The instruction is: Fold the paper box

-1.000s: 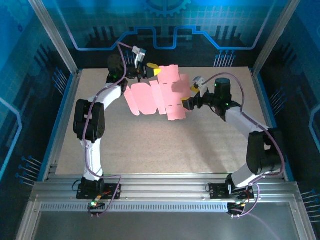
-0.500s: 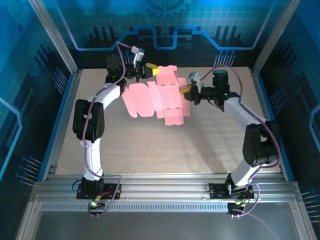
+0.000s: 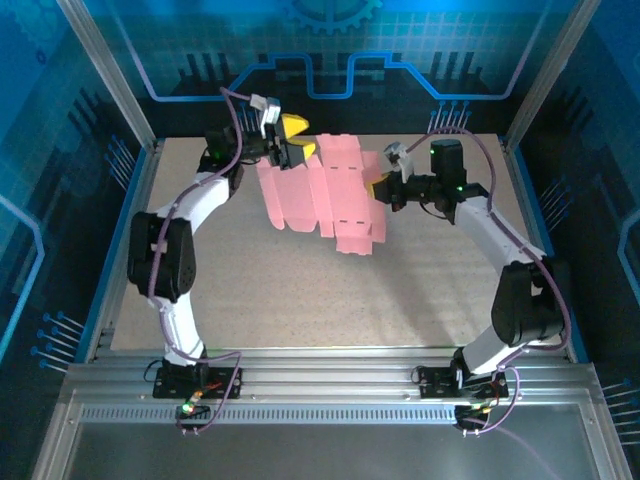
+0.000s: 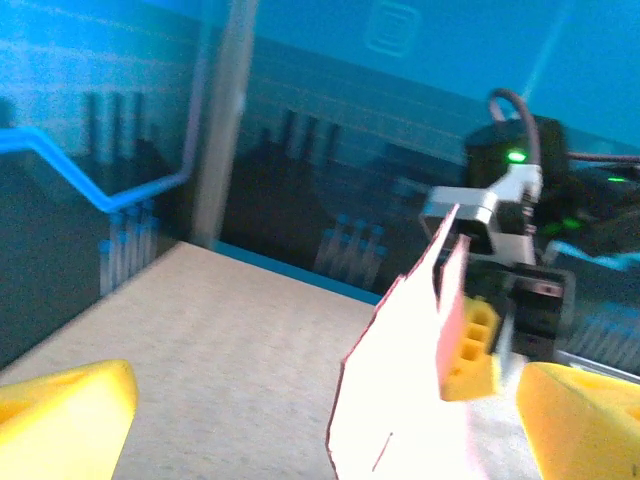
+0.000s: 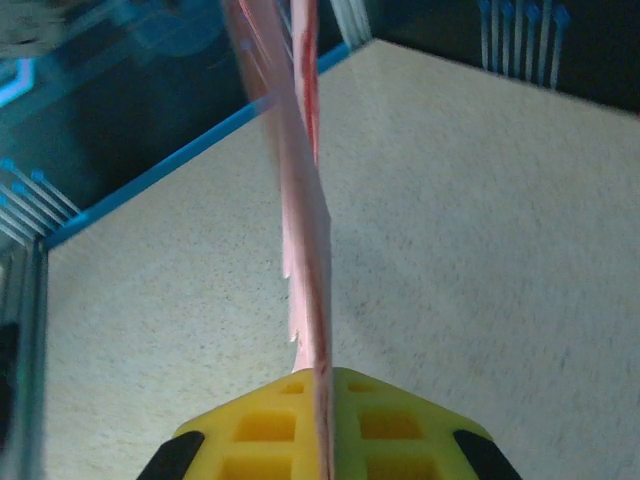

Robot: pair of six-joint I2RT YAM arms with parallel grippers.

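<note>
The paper box is a pink flat die-cut sheet with flaps, held up off the table at the back middle. My right gripper is shut on its right edge. In the right wrist view the sheet runs edge-on out of the closed yellow fingers. My left gripper stands open at the sheet's upper left corner. In the left wrist view its two yellow fingers are wide apart, and the sheet hangs ahead of them, touching neither. The right gripper's yellow finger shows pinching it.
The speckled beige table lies below the sheet. Blue glass walls with aluminium posts close in the back and sides. The right arm's wrist sits close in front of the left gripper.
My left gripper has opened, let go of the sheet's top flap and drawn back a little. My right gripper closed on the sheet's right edge and now carries it alone.
</note>
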